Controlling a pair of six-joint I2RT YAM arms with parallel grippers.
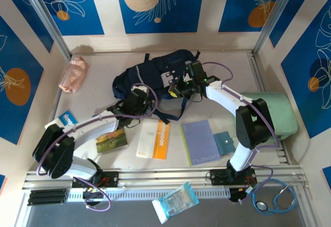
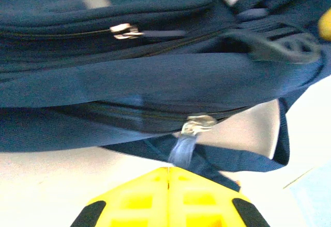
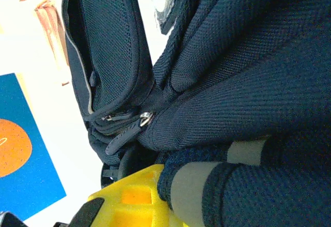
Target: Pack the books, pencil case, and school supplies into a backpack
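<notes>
Navy backpack (image 1: 155, 74) lies far centre | left gripper (image 2: 168, 172) nearer, fingers together, seemingly pinching zip tab (image 2: 180, 152) at near-left edge | zip (image 2: 119, 114) runs crosswise to fingers | right gripper (image 1: 182, 90) clamped on backpack's right side

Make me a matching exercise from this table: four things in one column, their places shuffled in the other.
Things:
1. pencil case
2. teal pad
3. stethoscope
4. green book

Places:
A. near right corner
B. far left corner
C. just right of the lavender notebook
D. just left of the white and orange book

Pairs: 1-B, 2-C, 3-A, 4-D
</notes>
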